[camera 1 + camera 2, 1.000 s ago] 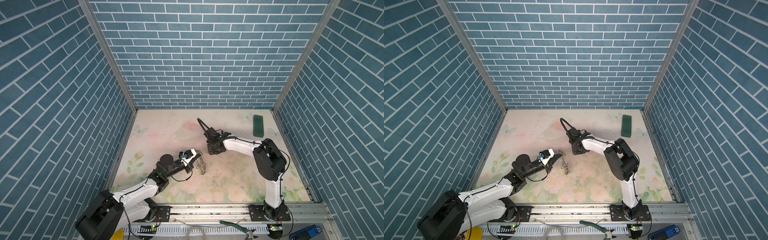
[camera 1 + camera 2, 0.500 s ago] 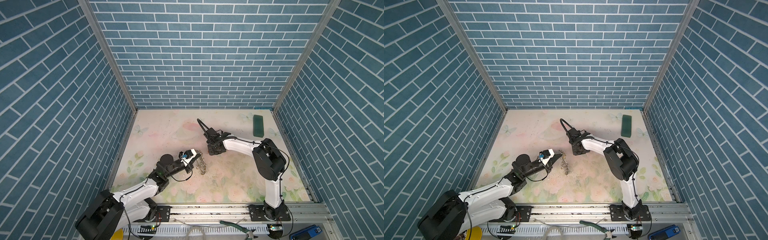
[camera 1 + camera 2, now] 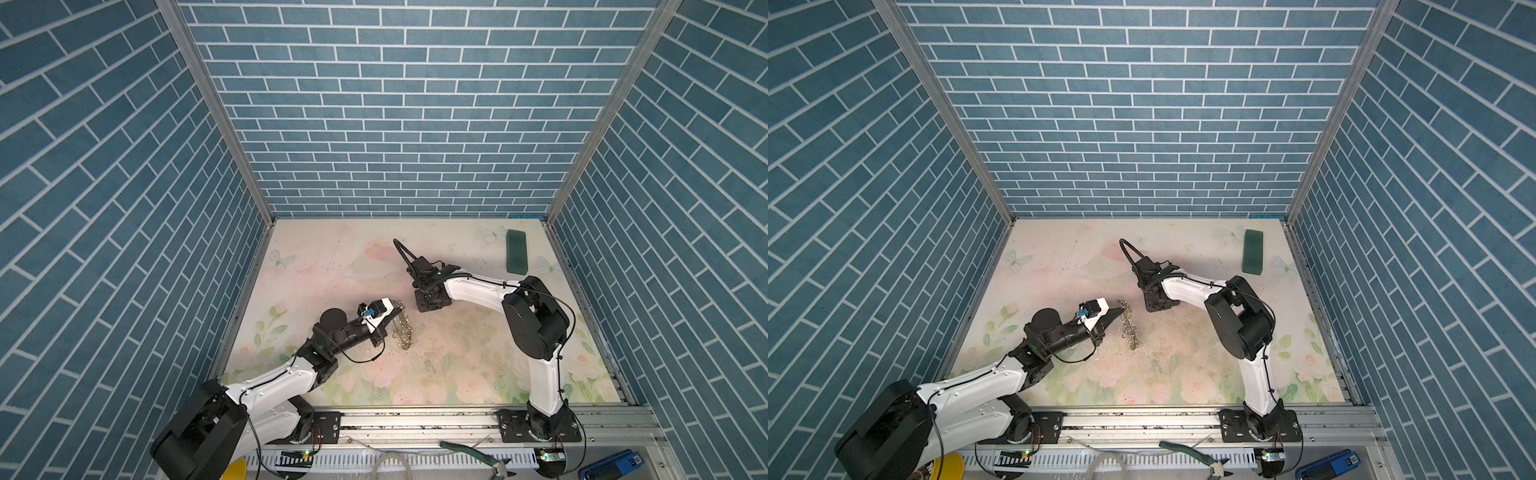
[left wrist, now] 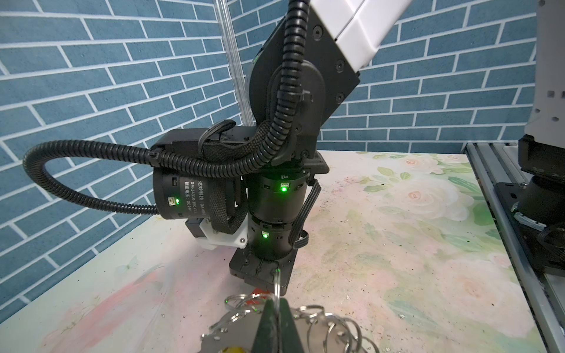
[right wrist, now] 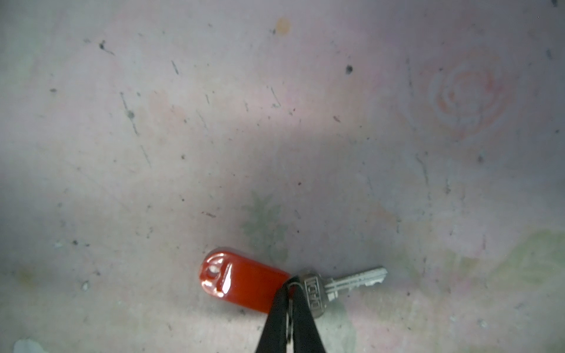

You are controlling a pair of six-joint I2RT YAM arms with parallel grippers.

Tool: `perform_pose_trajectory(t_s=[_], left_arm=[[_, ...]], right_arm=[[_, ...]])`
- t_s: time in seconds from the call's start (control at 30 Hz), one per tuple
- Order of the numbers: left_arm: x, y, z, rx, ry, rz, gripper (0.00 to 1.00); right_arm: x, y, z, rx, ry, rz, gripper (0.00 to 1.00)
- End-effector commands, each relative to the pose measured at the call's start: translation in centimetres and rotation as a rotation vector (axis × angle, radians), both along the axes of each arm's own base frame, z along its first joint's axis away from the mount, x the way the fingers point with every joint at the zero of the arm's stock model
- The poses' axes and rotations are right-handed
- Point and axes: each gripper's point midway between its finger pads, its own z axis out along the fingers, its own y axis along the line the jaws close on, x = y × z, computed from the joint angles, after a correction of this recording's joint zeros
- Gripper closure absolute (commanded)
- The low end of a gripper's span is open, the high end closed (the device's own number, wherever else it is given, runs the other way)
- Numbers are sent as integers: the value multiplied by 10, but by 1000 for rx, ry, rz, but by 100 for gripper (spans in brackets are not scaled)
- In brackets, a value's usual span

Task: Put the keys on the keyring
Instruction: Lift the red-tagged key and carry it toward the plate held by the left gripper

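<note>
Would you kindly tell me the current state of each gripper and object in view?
Left gripper: shut, pinching one small ring of the keyring.
Right gripper: shut on the split ring of the red key.
Keyring: held by its fringe; lifted.
Red key: lying flat on the table, not on the keyring.
Green block: lying flat, untouched, by the far right corner.

The one change I can catch from where I stand is at the right gripper [image 5: 290,285], which stands just beyond the keyring [image 3: 404,329]. Its jaws have drawn in a shade tighter over this last second and now pinch shut on the red-tagged key [image 5: 244,282], right where the tag meets the metal blade. Whether that arm's elbow [image 3: 536,322] has also crept a touch toward the keyring, I couldn't swear; it is too slight.
</note>
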Motion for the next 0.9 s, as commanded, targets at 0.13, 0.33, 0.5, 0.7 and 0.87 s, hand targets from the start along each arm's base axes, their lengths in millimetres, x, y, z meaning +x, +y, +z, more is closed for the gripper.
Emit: perform_pose_trajectory(t_s=[0.13,0.33,0.5,0.7,0.87], left_arm=[[7,-1,6,22,-11,24,100],[7,-5,5,31,51,5,100],[2,-9,5,15,42,-29,100],[-11,-24,7,18,36,-134,100],[-33,-29,2,28,-38,-228,100]], right_arm=[[-5,-2,39,32,-55,56,100],[-14,-17,85,86,-185,197,100],[-27,-18,118,218,-322,330,100],[-62,-4,163,456,-591,610,100],[-93,0,185,553,-737,797,100]])
